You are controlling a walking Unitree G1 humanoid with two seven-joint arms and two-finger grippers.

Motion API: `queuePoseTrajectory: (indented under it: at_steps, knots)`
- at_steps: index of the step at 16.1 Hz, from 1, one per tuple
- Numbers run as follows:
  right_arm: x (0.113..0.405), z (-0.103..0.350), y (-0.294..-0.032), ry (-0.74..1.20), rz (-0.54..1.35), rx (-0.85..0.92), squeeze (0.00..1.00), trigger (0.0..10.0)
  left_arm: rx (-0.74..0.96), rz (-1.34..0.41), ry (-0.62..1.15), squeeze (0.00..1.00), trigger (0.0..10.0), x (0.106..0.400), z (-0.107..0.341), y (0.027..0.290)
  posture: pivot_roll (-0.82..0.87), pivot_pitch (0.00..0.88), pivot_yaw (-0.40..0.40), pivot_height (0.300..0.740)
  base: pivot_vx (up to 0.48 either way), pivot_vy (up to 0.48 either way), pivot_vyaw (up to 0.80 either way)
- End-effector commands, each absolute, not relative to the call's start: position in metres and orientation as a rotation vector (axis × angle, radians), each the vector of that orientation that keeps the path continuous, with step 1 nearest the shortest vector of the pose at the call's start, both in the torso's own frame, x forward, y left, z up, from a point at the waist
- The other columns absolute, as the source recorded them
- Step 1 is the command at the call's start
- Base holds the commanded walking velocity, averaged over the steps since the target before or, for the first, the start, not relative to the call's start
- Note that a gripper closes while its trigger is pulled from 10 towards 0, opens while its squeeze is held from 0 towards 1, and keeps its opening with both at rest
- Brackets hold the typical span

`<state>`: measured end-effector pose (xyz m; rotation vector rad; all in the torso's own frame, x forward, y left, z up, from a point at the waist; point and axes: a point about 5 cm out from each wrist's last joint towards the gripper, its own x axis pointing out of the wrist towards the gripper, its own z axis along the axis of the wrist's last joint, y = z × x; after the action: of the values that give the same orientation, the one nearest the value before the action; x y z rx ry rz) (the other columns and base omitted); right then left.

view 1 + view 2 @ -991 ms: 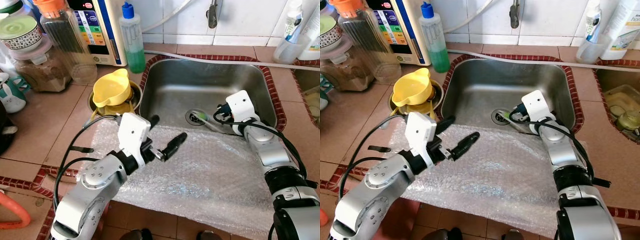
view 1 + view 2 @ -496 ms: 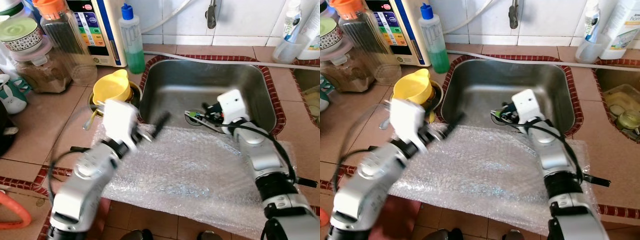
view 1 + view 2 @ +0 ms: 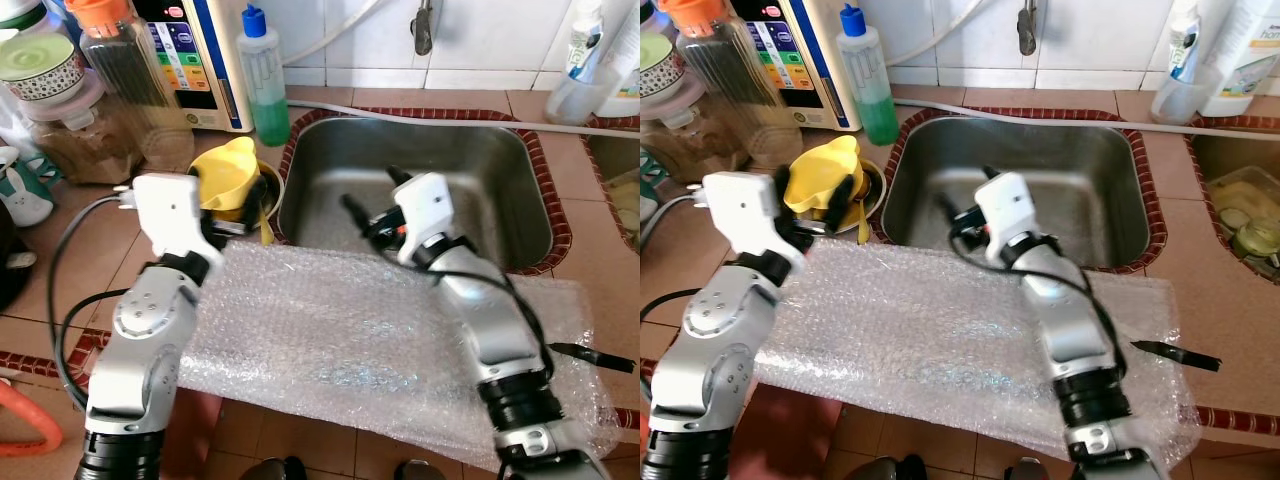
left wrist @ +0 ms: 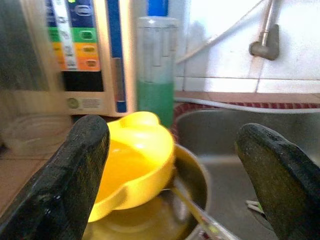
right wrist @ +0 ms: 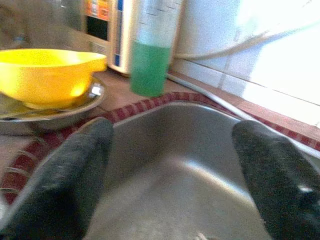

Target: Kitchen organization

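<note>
Fingers of the left gripper [image 4: 172, 175] stand wide apart, holding nothing, with the yellow plastic bowl with a spout [image 4: 132, 160] between them in the left wrist view. That bowl sits inside a shallow round metal dish [image 3: 262, 200] on the tiled counter [image 3: 90, 250], and a thin utensil handle [image 4: 192, 210] leans out of the dish; what else lies in the dish cannot be made out. The left gripper hovers just beside the bowl's near edge in the head views.

The right gripper [image 5: 172, 175] also has its fingers spread wide and empty, raised over the left part of the stainless steel sink basin [image 3: 480, 170]. Its wrist view is blurred but shows the basin's corner, the yellow bowl and the lower part of the clear bottle of green liquid with a blue cap [image 3: 262, 80], whose top is cut off there.

A sheet of clear bubble wrap [image 3: 380, 340] covers the counter's front and the sink's near rim, so the drain is hidden behind the right arm. A dark knife-like object [image 3: 1175, 354] lies at the wrap's right edge. Clear storage jars [image 3: 110, 90] with dark contents stand at the far left, partly cut off.
</note>
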<state>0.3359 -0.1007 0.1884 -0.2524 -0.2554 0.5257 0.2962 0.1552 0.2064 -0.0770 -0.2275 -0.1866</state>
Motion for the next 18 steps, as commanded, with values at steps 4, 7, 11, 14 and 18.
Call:
queuePoseTrajectory:
  at_steps: [4, 7, 11, 14, 18]
  knots:
    - [0.307, 0.195, -0.066, -0.322, 0.727, -0.268, 0.95, 10.0, -0.17, -0.02, -0.138, 0.78, 10.0, 0.311, 0.19, 0.174, -0.16, 0.151, 0.113, 0.74, 0.0, 0.0, 0.0]
    - [0.298, 0.193, -0.056, -0.321, 0.768, -0.264, 0.77, 10.0, -0.243, 0.024, -0.112, 0.0, 10.0, 0.319, 0.185, 0.173, -0.16, 0.152, 0.109, 0.74, 0.0, 0.0, 0.0]
    - [0.289, 0.189, -0.048, -0.313, 0.825, -0.279, 0.0, 10.0, -0.43, 0.064, -0.086, 0.0, 10.0, 0.334, 0.186, 0.164, -0.16, 0.152, 0.108, 0.74, 0.0, 0.0, 0.0]
    - [0.285, 0.19, -0.045, -0.305, 0.851, -0.268, 0.0, 10.0, -0.526, 0.117, -0.058, 0.0, 10.0, 0.34, 0.184, 0.172, -0.17, 0.154, 0.118, 0.74, 0.0, 0.0, 0.0]
    - [0.283, 0.19, -0.047, -0.298, 0.863, -0.265, 0.0, 10.0, -0.578, 0.143, -0.034, 0.0, 10.0, 0.343, 0.185, 0.176, -0.17, 0.152, 0.121, 0.74, 0.0, 0.0, 0.0]
